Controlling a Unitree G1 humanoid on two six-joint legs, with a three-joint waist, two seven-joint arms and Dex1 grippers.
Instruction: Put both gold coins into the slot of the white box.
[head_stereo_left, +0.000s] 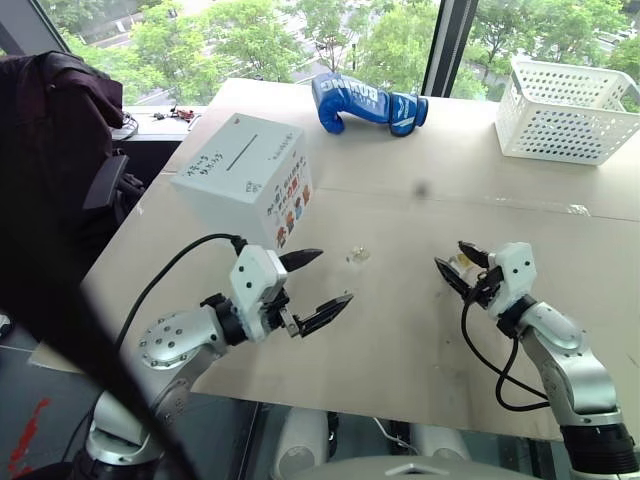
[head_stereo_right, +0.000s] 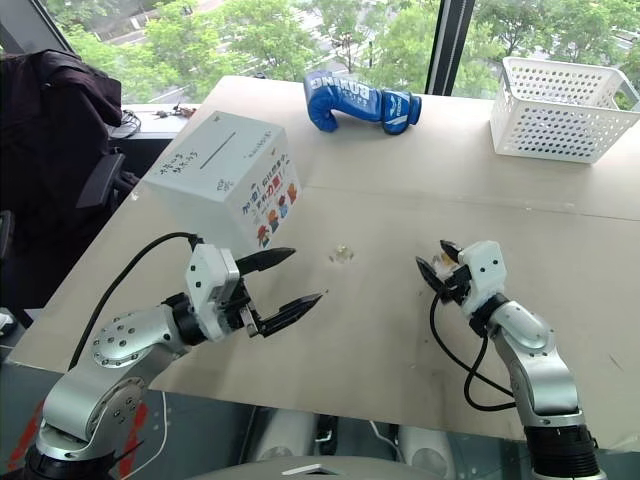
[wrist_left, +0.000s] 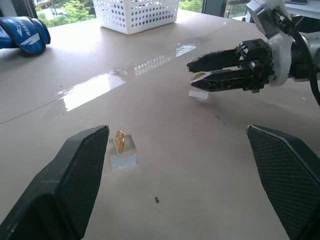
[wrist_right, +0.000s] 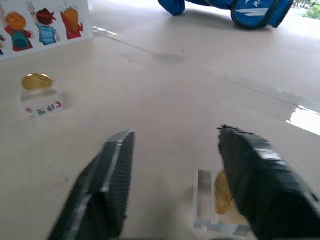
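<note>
The 2 head views look forward and down over the table (head_stereo_left: 400, 330) from above (a near-identical stereo pair). Each wrist view sits low and close, looking along its own fingers across the tabletop. Both show the coin (wrist_left: 120, 140) lying between the arms.

A blue boxing glove (head_stereo_left: 368, 103) is lying at the table's (head_stereo_left: 520, 210) far edge; a white perforated basket (head_stereo_left: 566, 110) is sitting well apart.
</note>
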